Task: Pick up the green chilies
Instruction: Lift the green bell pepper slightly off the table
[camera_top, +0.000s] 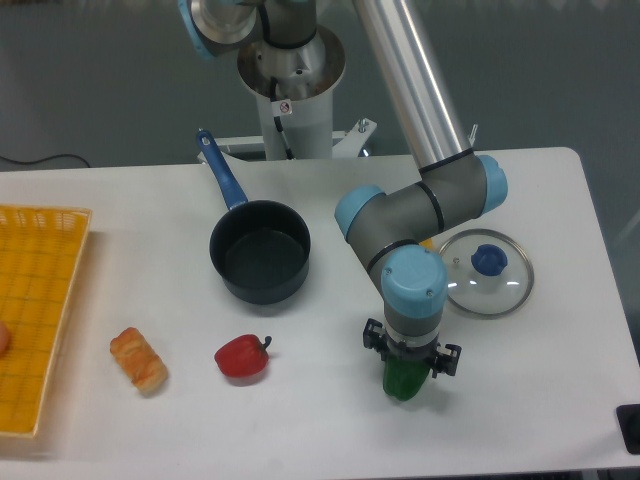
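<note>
The gripper (405, 366) stands low over the green chilies (404, 380) at lower centre-right of the frame. I cannot tell whether its fingers grip them; the lifting seems not done yet.

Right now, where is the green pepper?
The green chilies sit near the table's front edge, right of centre, directly under the end effector, right of the red pepper and below-left of the glass lid.
</note>
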